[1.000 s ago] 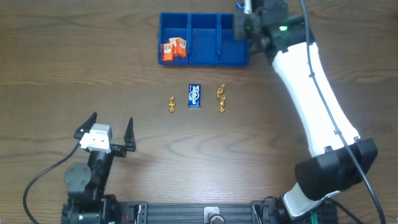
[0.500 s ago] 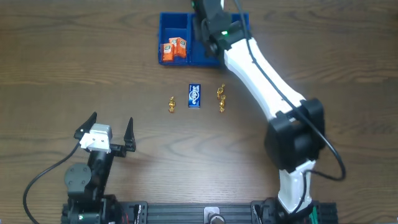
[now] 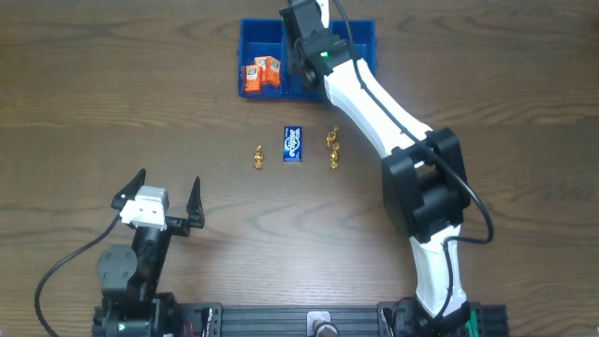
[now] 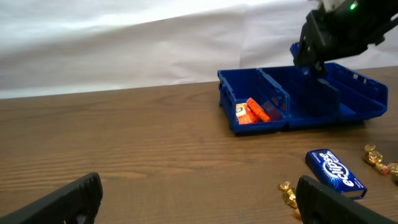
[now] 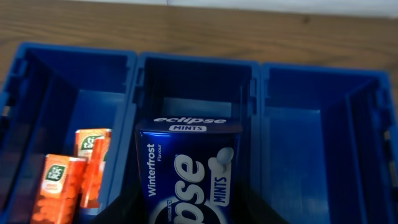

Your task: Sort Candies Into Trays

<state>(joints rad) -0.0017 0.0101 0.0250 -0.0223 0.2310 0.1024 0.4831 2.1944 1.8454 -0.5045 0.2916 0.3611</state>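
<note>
Tabletop (image 3: 94, 112), wood-grain. Blue three-compartment tray (image 4: 317, 118) is set at its far edge, near the middle. Right end effector (image 3: 304, 42) is clamped on a blue mint box (image 5: 189, 168), held over the tray's middle compartment. Left end effector (image 3: 168, 180) is spread open near the front-left corner. Second mint pack (image 3: 293, 143) is laid mid-tabletop, flanked by gold candies (image 3: 332, 150). Orange boxes (image 3: 262, 75) are stored in the tray's left compartment.

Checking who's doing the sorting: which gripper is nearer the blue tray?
Right. The right gripper hovers over the blue tray, holding a mint box; the left gripper sits far off near its base.
</note>
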